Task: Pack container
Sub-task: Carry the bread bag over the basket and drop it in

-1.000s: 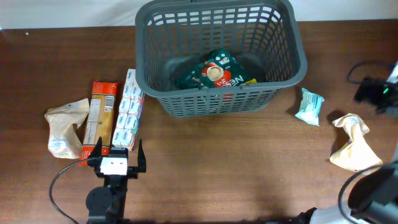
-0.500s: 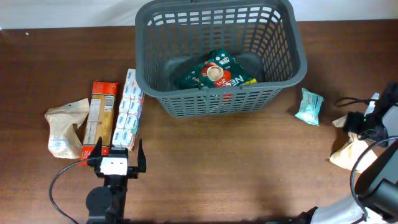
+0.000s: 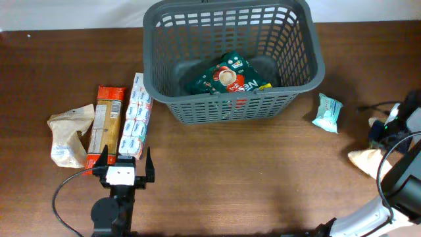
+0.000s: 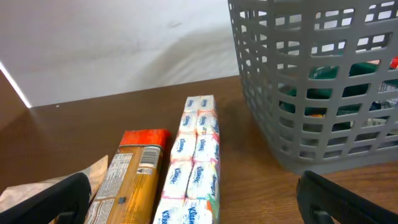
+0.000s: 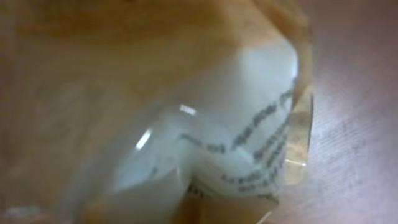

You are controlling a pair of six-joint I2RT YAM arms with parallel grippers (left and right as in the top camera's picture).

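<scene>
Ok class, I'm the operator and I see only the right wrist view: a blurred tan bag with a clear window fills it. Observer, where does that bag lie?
Observer: The tan bag lies near the right edge of the table, apart from the grey basket, with a small teal packet between them.
Operator: Is anything in the basket?
Observer: One green packet lies on its base.
Operator: And the other arm?
Observer: The left gripper is open and holds nothing, just short of an orange box and a tissue pack.
</scene>
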